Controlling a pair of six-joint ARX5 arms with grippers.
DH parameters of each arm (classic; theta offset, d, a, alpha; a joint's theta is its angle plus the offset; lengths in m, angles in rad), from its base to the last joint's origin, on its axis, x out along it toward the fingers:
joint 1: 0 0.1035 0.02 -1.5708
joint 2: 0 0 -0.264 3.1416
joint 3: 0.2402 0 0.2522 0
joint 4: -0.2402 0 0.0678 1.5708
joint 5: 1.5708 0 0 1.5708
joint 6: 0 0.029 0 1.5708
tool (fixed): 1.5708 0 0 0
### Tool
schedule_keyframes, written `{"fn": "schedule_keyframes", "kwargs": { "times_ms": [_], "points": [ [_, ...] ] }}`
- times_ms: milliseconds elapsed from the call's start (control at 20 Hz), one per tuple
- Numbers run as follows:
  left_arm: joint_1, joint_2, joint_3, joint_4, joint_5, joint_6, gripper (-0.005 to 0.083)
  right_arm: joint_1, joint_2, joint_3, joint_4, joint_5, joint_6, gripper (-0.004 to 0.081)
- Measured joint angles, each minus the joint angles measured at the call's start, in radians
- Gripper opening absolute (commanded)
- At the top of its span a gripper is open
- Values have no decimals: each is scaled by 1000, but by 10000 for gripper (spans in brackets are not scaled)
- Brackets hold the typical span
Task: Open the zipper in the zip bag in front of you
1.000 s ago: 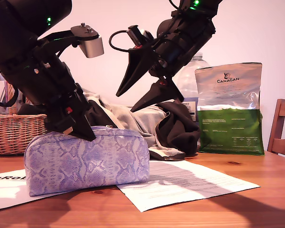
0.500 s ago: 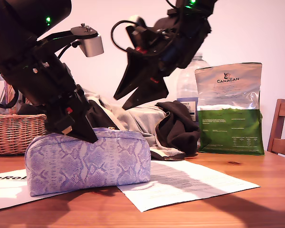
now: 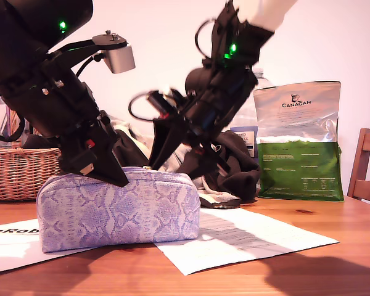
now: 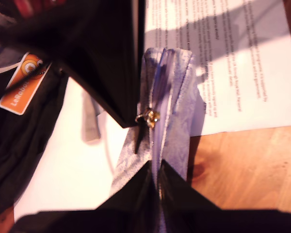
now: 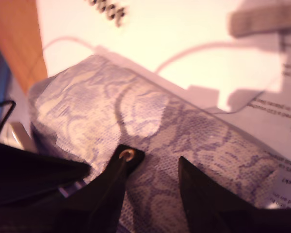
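Item: soft lilac-and-white snakeskin-print zip bag, upright on a wooden table, over printed white paper sheets, towards the exterior view's left.

- First wrist view only: thin purple zipper along the top edge, gold slider midway.
- My first gripper, jaws pinched together on the zip line.
- My second gripper, blurred, jaws apart, empty, just above the bag's top.

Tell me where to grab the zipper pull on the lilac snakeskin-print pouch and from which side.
Pinch the gold zipper pull, coming from above with jaws across the zip line. It sticks up from the lilac snakeskin-print pouch's top seam, and my first gripper pins that seam.
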Motion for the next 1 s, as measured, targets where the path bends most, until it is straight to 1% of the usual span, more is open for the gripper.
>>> {"fn": "schedule_keyframes", "kwargs": {
  "times_ms": [50, 200, 350, 600, 700, 800, 900, 1000],
  "points": [
    [0, 0, 0, 0, 0, 0, -23, -2, -1, 0, 0, -22, 5, 299],
    [-14, 0, 0, 0, -2, 27, -23, -3, -1, 0, -13, -124, 26, 299],
    [-32, 0, -1, 1, -14, 42, -23, -2, -1, 0, -39, -187, 27, 299],
    [-37, 0, -1, 1, -30, 42, -23, -3, -1, 0, -92, -237, 13, 298],
    [-37, 0, -1, 0, -30, 42, -23, -3, -1, 0, -109, -246, -9, 297],
    [-37, 0, -2, 1, -33, 42, -23, -3, -1, 0, -129, -237, -37, 293],
    [-39, 0, -2, 0, -32, 42, -23, -2, -1, 0, -150, -218, -63, 267],
    [-40, 0, -3, 0, -31, 42, -23, 5, -1, 1, -169, -161, -102, 263]
  ]
}}
